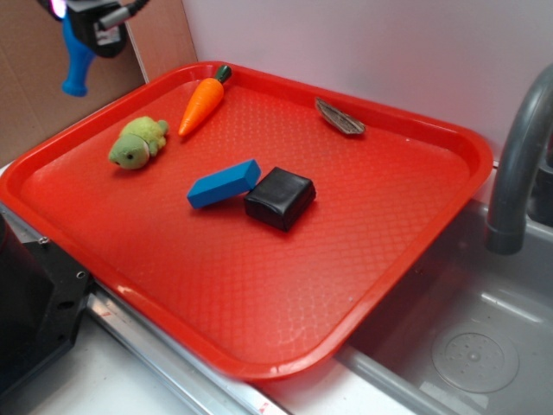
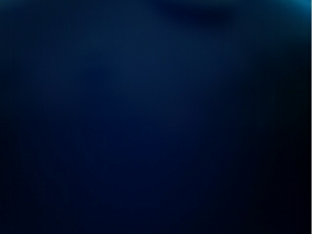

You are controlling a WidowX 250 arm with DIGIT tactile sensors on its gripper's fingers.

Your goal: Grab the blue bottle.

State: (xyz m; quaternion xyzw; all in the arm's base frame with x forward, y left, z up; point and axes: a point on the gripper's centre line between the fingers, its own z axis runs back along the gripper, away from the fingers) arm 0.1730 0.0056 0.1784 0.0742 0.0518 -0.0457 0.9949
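The gripper [image 1: 86, 30] is clamped on the blue bottle [image 1: 76, 62], which hangs neck-down, clear above the red tray's [image 1: 259, 346] far-left corner — the wrist view shows only dark blue. Carrot [image 1: 201, 104], plush turtle [image 1: 138, 143], blue block [image 1: 223, 183] and black block [image 1: 280, 197] lie below — nothing obstructs.

We see the exterior view evenly and brightly lit, sharp throughout, with soft glare on the red tray [image 1: 415, 259] and short, faint shadows under its objects. The wrist view is a dark blue blur, nothing in focus.
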